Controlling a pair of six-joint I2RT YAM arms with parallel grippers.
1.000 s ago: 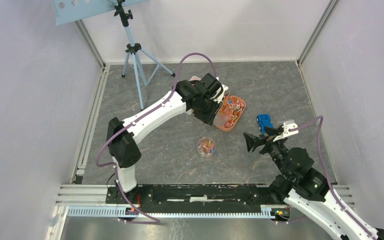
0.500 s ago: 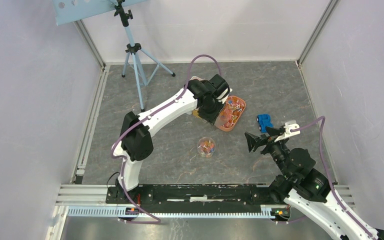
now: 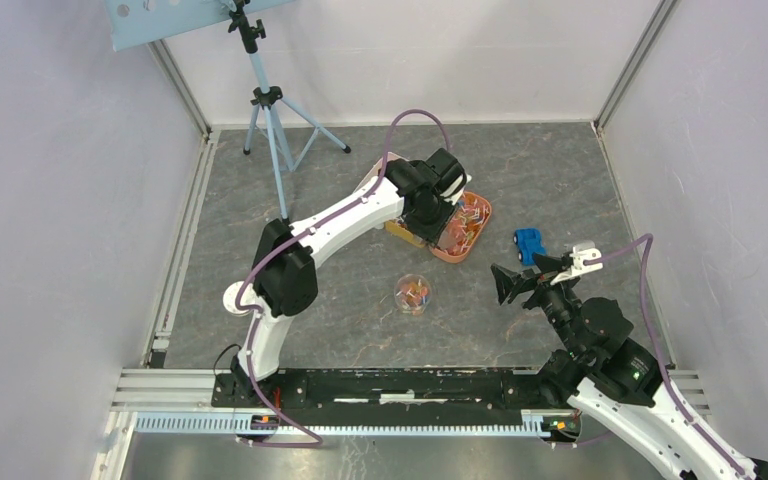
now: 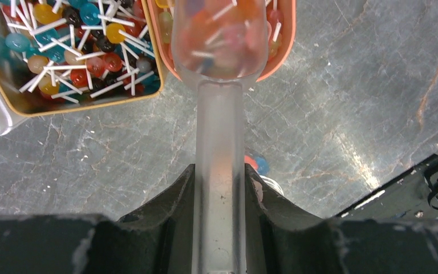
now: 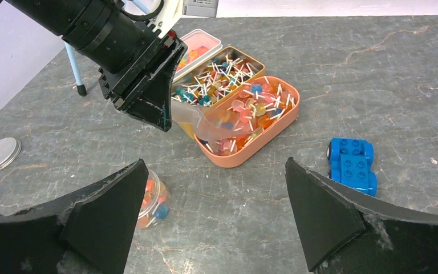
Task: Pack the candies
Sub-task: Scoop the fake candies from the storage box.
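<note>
One clear scoop (image 4: 219, 114) amid candies (image 5: 256, 105), clamped in L pincer (image 4: 219, 182), R pincer (image 5: 214, 211) wide apart, empty

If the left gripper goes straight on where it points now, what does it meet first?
Probably the candies in the orange tray: the clear scoop held by the left gripper already reaches over that tray's rim.

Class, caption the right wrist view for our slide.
Left gripper holds a clear scoop at the orange tray of candies.
</note>
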